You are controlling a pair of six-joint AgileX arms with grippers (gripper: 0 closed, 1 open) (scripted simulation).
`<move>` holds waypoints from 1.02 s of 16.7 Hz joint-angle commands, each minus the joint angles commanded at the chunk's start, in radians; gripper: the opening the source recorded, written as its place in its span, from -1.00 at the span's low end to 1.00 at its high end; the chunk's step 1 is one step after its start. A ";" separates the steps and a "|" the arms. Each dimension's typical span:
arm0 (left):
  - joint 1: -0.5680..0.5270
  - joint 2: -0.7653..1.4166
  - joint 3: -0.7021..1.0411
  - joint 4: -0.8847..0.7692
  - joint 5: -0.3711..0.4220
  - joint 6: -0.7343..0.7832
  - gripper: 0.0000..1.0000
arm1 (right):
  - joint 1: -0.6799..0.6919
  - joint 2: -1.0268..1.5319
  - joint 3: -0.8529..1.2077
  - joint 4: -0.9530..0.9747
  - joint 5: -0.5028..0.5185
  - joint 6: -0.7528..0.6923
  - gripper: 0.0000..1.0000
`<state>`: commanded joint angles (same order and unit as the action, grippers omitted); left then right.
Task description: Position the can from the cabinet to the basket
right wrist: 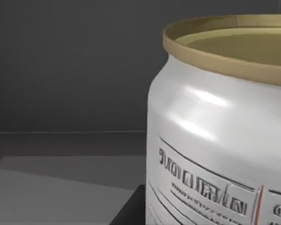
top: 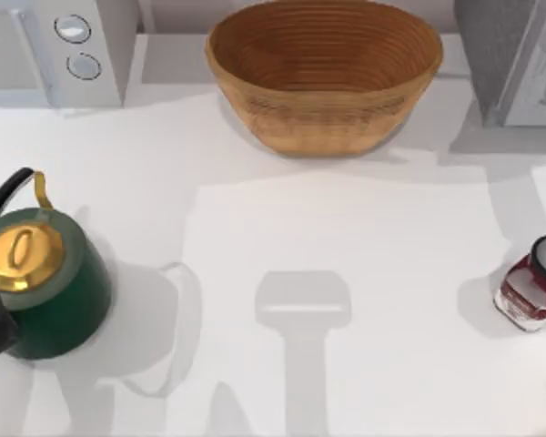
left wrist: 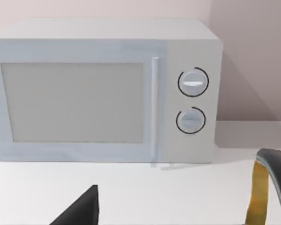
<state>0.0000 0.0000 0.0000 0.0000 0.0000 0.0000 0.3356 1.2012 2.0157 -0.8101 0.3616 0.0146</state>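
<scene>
Left gripper [left wrist: 79, 211]: near the green kettle [top: 45, 291] at the table's left edge; cannot tell if its fingers are spread.
Microwave [top: 64, 45]: far left corner.
Basket [top: 323, 77]: far centre, upright.
Can [right wrist: 225, 131]: very close before the right wrist camera, probably inside the dark cabinet [top: 510, 59].
Jar [top: 532, 287]: right edge.

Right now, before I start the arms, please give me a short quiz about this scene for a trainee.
1. True or false: the basket stands between the microwave and the cabinet.
2. Which thing stands in front of the cabinet, at the right? A. a blue mug B. a dark red jar C. a yellow bowl
3. Fill in: the microwave has ___ round knobs.
Key: 1 true; 2 B; 3 two.
</scene>
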 joint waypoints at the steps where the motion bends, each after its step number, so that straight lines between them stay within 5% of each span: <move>1: 0.000 0.000 0.000 0.000 0.000 0.000 1.00 | 0.002 -0.003 0.001 -0.003 0.002 0.000 -1.00; 9: 0.000 0.000 0.000 0.000 0.000 0.000 1.00 | -0.023 -0.058 -0.104 0.035 -0.017 0.000 -1.00; 17: 0.000 0.000 0.000 0.000 0.000 0.000 1.00 | -0.122 -0.429 -0.739 0.286 -0.131 -0.005 -1.00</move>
<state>0.0000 0.0000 0.0000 0.0000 0.0000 0.0000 0.2139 0.7726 1.2767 -0.5242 0.2304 0.0097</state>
